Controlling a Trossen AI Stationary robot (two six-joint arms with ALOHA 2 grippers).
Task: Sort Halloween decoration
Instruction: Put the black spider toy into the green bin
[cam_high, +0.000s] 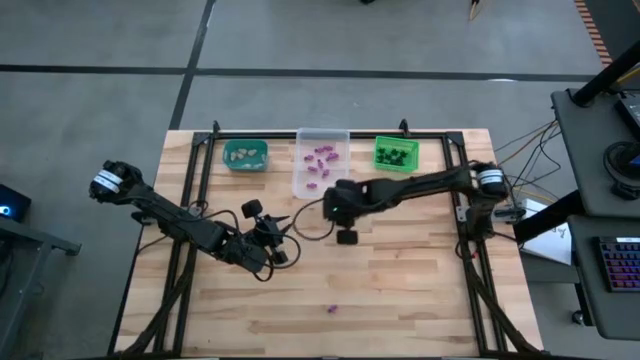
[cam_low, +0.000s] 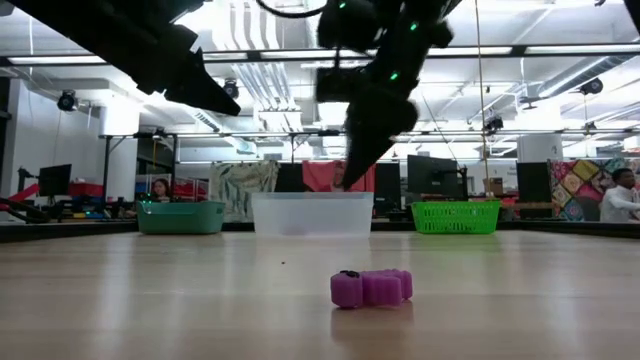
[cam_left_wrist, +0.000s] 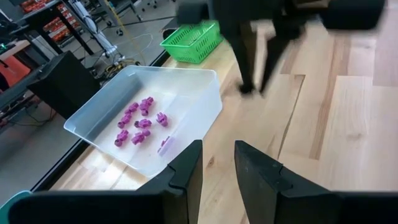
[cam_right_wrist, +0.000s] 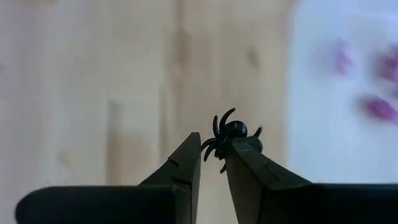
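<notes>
From above we see the right tool (cam_high: 347, 236) beside the clear bin (cam_high: 321, 160). Low down, a knobbly purple trinket (cam_low: 371, 287) lies on the surface (cam_low: 150, 300). The right wrist shows us a black spider (cam_right_wrist: 229, 135) pinched; the left tool (cam_left_wrist: 217, 163) stands narrowly parted, empty.

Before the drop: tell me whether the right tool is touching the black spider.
Touching. The right wrist view shows the right tool pinching the black spider between its fingertips, with its legs sticking out above them.

Bright, even overhead light from ceiling strip lamps (cam_low: 270, 20); soft shadows on the wooden table (cam_high: 400, 290). Right wrist view's background blurs, only the black spider (cam_right_wrist: 229, 138) sharp. Arms silhouette dark.
</notes>
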